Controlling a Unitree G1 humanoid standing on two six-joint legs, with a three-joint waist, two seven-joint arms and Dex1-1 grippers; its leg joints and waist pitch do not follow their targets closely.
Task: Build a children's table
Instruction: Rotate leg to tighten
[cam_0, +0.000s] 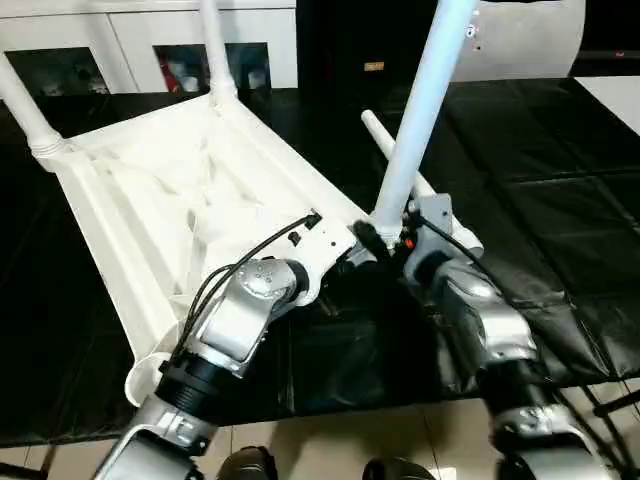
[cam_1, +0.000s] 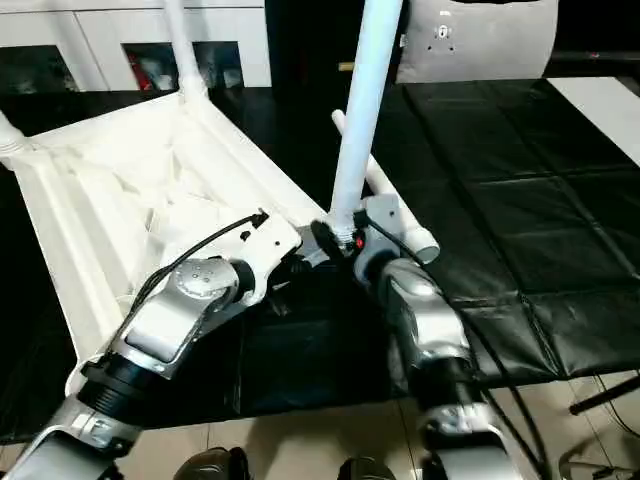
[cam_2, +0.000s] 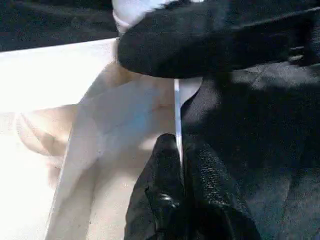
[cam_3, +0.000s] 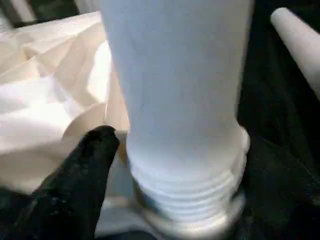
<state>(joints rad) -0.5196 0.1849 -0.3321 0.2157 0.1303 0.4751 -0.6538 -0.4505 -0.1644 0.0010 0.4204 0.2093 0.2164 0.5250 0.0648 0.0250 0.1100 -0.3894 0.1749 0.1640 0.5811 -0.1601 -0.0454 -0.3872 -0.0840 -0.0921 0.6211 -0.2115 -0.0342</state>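
While the upturned children's table (cam_0: 170, 200) lies on the black surface (cam_0: 560, 200), two legs stand socketed; a third leg (cam_0: 420, 110) seats between the released right hand (cam_0: 392, 240) and the left hand (cam_0: 345, 255), clenched on the rim; a fourth leg (cam_0: 400, 160) lies loose.

Head stereo pair: looks forward and down over both silver forearms at the overturned white plastic table top (cam_0: 170, 200) on the black-covered work surface (cam_0: 560, 200). Left wrist view: very near the top's rim. Right wrist view: very near the upright white tube leg (cam_3: 185, 100), shared with the head views.
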